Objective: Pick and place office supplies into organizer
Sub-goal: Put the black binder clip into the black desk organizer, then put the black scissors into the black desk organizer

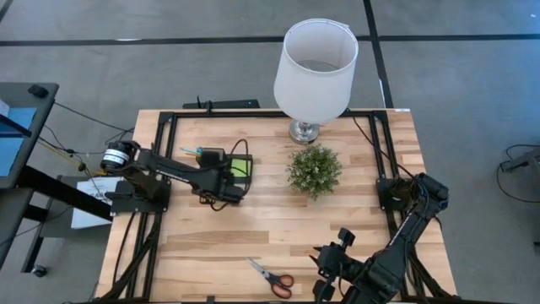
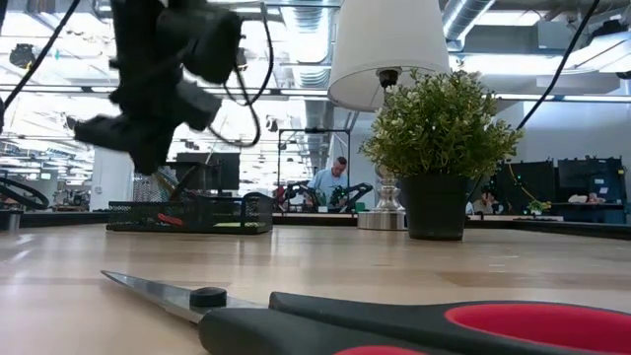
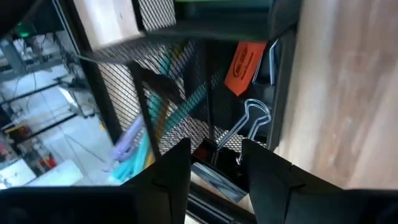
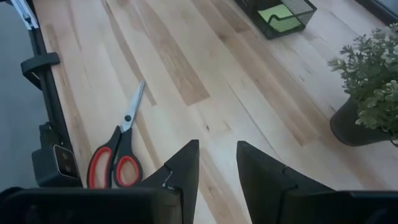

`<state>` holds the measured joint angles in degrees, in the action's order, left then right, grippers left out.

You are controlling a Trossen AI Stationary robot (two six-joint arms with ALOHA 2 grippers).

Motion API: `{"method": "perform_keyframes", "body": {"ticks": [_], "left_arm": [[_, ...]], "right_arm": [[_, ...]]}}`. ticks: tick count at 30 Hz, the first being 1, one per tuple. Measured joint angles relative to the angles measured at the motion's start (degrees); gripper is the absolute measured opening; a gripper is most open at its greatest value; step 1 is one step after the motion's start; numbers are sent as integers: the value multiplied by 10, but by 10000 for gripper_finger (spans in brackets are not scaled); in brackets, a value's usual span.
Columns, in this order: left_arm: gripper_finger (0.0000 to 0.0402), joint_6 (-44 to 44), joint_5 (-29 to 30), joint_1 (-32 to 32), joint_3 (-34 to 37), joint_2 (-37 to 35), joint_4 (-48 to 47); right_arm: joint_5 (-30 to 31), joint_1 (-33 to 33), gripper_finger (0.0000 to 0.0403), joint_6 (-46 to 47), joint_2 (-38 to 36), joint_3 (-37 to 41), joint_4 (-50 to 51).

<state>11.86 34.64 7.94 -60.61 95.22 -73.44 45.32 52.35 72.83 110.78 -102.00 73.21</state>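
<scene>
The right jaws stand parted with nothing between them; the left gripper [image 3: 214,163] holds a black binder clip over the small black mesh desk organizer [image 1: 226,164], at the compartment holding an orange clip [image 3: 244,67]; teal and pink pens [image 3: 140,143] lie behind the mesh wall; the lime-green square sticky-note pad [image 4: 280,15] lies in the low tray; the right gripper [image 4: 217,163] hovers over bare wood near the red-handled scissors [image 1: 272,275], which lie flat at the table's front edge, well apart from the organizer; the small green potted plant [image 1: 315,170] stands beside the white-shaded lamp [image 1: 315,67].
</scene>
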Motion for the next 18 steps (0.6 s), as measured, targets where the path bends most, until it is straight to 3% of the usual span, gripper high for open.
{"method": "perform_keyframes", "body": {"ticks": [8, 18], "left_arm": [[128, 15, 6, -26, 62, 0, 80], [215, 16, -11, -37, 62, 0, 85]], "right_arm": [[0, -4, 102, -13, 0, 0, -4], [-2, -4, 102, -13, 0, 0, -4]]}}
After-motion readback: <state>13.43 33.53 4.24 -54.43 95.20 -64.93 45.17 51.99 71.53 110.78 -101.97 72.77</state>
